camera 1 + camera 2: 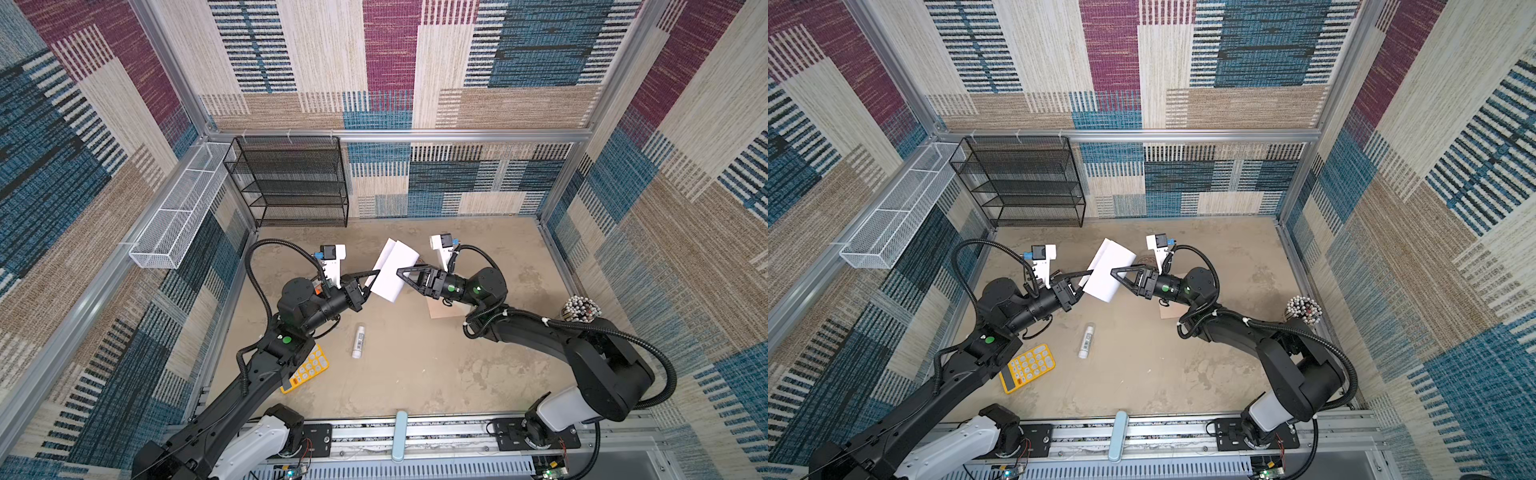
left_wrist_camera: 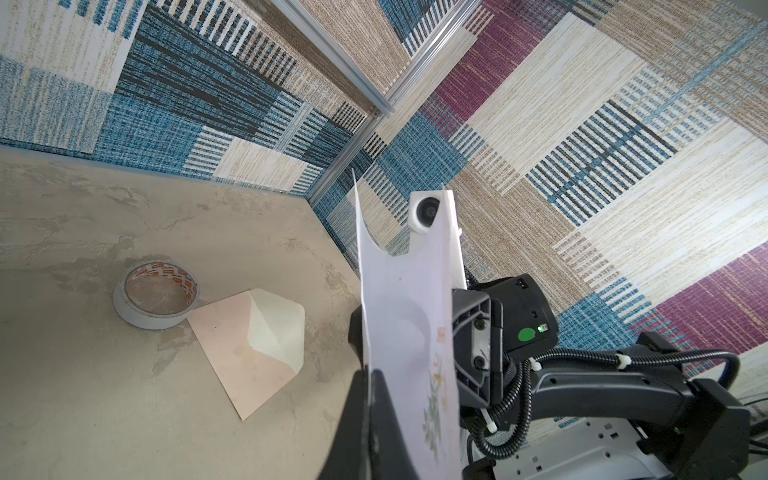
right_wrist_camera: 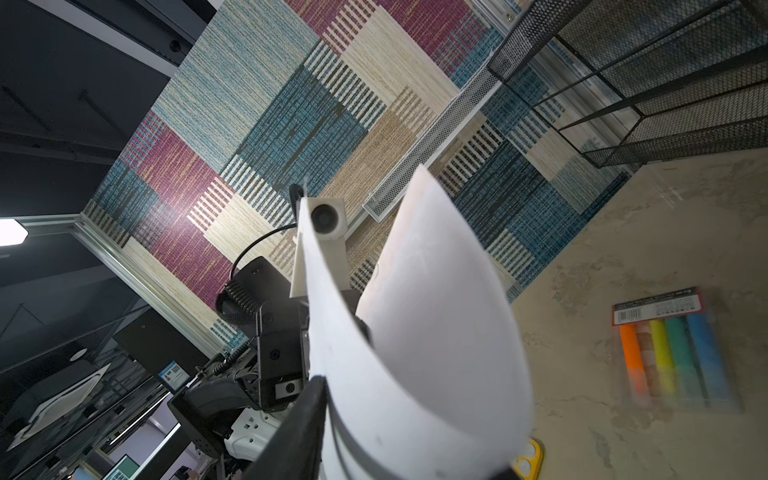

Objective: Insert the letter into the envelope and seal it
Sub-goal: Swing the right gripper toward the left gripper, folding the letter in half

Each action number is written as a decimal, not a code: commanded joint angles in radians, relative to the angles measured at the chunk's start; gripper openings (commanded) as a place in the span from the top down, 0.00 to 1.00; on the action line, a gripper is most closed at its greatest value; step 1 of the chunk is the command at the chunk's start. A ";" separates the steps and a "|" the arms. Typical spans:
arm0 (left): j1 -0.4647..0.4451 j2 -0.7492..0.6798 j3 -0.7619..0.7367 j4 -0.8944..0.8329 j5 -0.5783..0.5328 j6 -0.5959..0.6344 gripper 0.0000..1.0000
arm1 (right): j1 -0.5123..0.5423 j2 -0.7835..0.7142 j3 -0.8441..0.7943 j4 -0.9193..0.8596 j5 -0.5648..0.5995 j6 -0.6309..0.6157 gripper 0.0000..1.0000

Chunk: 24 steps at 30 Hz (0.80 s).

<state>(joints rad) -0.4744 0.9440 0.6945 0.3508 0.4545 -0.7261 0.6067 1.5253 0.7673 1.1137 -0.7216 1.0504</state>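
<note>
Between my two pincers hangs the thin white paper letter [image 1: 390, 276], curled: left pincer [image 1: 376, 273] clenched on one edge; right pincer [image 1: 400, 272] at opposite edge, grip unclear to me.

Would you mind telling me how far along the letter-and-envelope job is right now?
Done: the letter is off the table, bent into a loose fold. In hand: the left hand pinches one edge; the right hand has its jaws apart around the other side. Left: the envelope lies flat, flap open, beside the tape roll; inserting and sealing remain.
</note>
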 commanded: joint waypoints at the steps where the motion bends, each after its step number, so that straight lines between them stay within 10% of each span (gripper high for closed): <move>1: -0.001 0.000 0.000 0.031 0.020 -0.009 1.00 | 0.001 0.001 0.009 0.036 0.005 0.020 0.59; 18: -0.002 -0.015 0.006 -0.007 0.018 0.025 1.00 | 0.001 0.000 0.028 0.028 -0.002 0.018 0.76; 24: -0.002 -0.038 0.002 -0.029 0.012 0.039 0.79 | 0.001 -0.006 0.030 0.012 -0.002 0.006 0.80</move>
<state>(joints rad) -0.4759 0.9184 0.6956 0.3233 0.4732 -0.7101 0.6067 1.5249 0.7902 1.1110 -0.7219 1.0649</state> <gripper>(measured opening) 0.206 0.198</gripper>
